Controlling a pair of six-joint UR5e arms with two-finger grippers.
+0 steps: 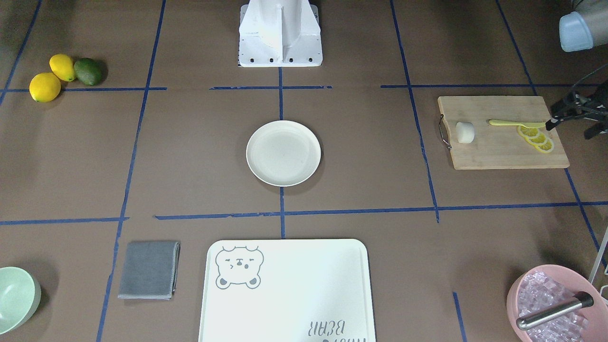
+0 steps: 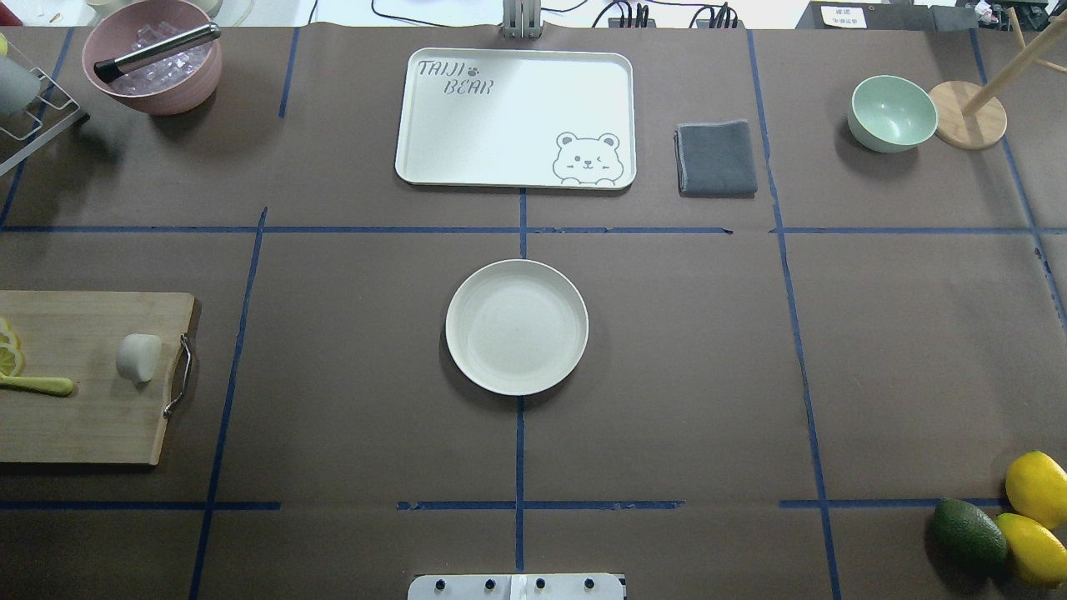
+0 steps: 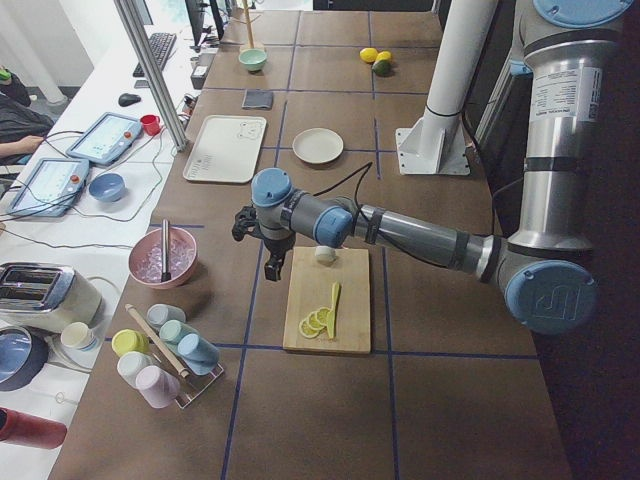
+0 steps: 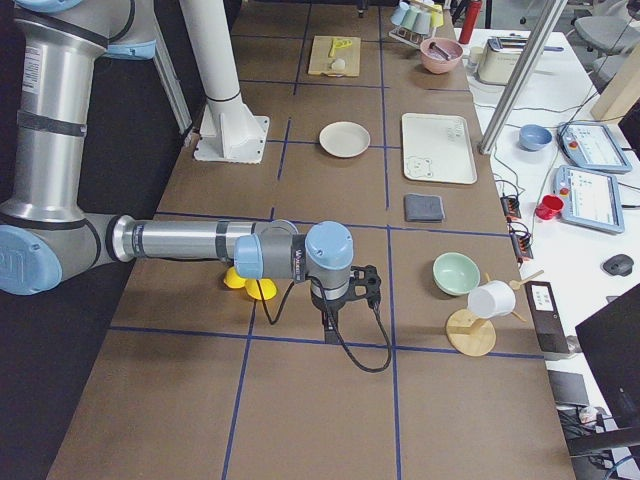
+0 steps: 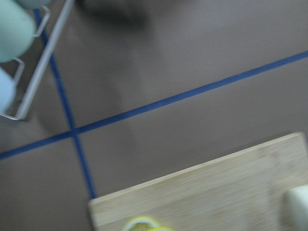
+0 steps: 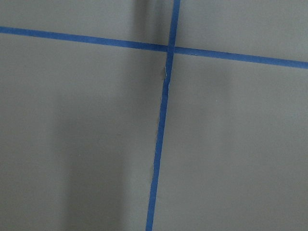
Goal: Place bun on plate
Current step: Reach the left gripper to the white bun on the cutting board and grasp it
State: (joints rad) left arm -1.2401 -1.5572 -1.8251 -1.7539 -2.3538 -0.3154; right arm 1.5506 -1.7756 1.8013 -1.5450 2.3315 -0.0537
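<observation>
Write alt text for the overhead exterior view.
An empty plate sits at the centre of the table; the white bun lies on a wooden board at the left edge. A bear-print tray, grey cloth and green bowl line the far side.

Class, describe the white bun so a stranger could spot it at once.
Find the rectangular bamboo cutting board with a metal handle. On it, near the handle end, lies the small white cylindrical bun. Unlike the yellow lemon slices, it is plain white.
</observation>
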